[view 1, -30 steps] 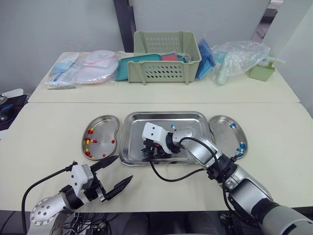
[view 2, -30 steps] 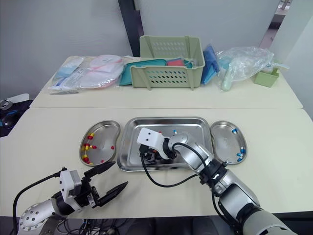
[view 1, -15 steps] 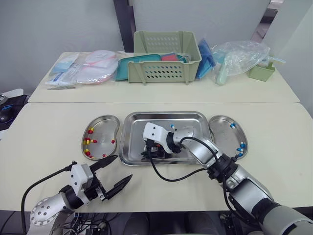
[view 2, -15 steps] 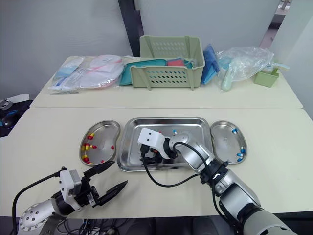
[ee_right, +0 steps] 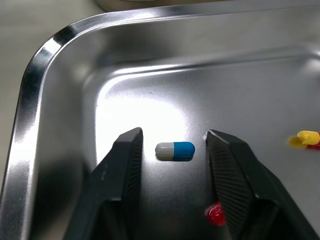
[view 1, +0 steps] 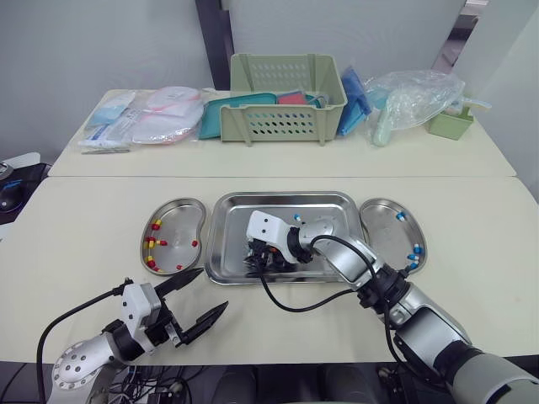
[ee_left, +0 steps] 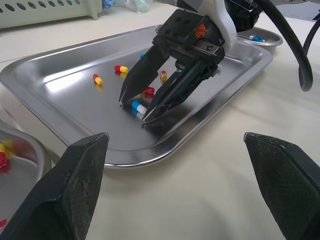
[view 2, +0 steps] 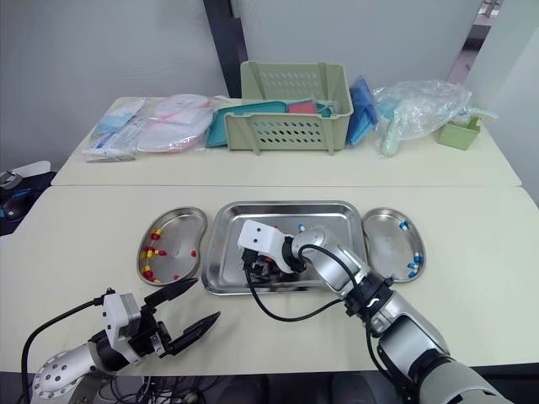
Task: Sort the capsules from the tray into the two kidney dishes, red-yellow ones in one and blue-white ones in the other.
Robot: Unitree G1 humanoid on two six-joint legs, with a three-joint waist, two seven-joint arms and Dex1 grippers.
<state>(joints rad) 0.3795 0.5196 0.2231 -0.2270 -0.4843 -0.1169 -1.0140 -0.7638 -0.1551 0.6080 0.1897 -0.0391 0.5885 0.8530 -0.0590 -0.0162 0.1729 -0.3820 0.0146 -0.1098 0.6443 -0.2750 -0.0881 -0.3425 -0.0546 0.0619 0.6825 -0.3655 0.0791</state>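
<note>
A: How is the left claw?

B: The left gripper [view 1: 215,287] hangs low over the table [view 1: 84,219] with its fingers spread wide and nothing between them. Just beyond it is the left kidney dish [view 1: 173,208], which holds the sorted red-yellow capsules [view 1: 152,246].

A: And the right?

B: The right gripper [ee_right: 173,137] is down inside the tray [view 1: 282,199], fingers parted narrowly. A blue-white capsule [ee_right: 174,151] lies flat between them, with a sliver of gap on each side. The tips seem to rest on the tray floor, but I can't be sure. Loose red-yellow capsules [ee_left: 120,68] lie close around its tips. The right kidney dish [view 1: 383,206], with the sorted blue-white capsules [view 1: 413,255], is off to its right.
</note>
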